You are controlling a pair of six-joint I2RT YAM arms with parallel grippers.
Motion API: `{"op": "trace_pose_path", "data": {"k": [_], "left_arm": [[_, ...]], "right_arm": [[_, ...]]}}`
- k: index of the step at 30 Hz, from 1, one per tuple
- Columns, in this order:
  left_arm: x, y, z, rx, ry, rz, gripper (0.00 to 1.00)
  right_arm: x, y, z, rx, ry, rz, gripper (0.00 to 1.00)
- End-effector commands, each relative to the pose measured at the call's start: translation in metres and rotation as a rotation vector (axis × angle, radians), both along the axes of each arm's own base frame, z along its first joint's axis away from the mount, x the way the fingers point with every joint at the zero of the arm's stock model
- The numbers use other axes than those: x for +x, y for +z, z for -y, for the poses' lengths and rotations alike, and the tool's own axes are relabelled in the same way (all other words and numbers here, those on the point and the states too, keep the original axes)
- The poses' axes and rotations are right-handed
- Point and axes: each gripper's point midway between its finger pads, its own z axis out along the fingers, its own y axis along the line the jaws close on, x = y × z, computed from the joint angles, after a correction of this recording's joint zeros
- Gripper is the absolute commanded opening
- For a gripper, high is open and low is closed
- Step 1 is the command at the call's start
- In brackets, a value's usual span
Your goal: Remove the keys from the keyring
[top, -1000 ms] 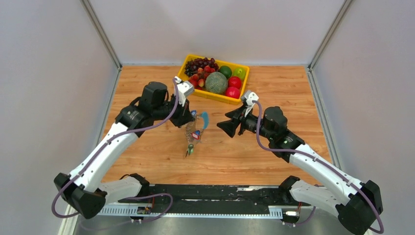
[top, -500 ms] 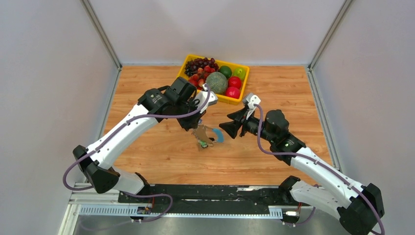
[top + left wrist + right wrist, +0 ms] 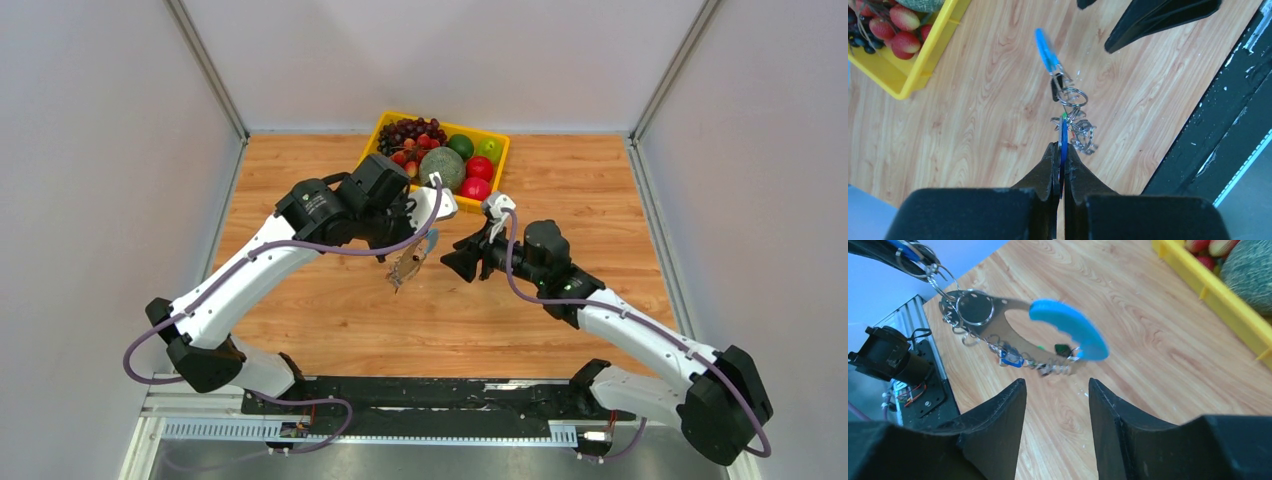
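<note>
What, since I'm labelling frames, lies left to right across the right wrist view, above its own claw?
Left claw, shut on a blue key → small rings → keyring's blue band → yellow tray → melon.

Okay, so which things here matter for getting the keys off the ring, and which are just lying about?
For the job: keyring; keys hanging on it; left gripper, pinching the bunch; right gripper, open, facing it.
Lying about: yellow tray; melon, grapes and other fruit inside it.
</note>
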Motion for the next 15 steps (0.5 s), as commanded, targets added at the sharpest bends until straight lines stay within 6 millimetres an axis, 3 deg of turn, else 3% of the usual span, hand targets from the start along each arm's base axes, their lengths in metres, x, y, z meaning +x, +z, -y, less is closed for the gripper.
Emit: {"op": "trace_pose_path", "data": {"k": [1,7,15], "left_arm": [[0.006,0.026,0.015,-0.056,-0.064,0.106,0.00],[0.007,0.028,0.016,-0.056,-0.063,0.116,0.00],[-0.003,0.027,0.022,-0.070,-0.102,0.095,0.00]], "right_arm": [[-0.010,0.008,-0.017,0.067,0.088,-0.033,0.51],[-0.032,0.020,-0.022,0.096,0.189,0.021,0.53],[-0.042,0.059,-0.009,0.140,0.207,0.261,0.53]]}}
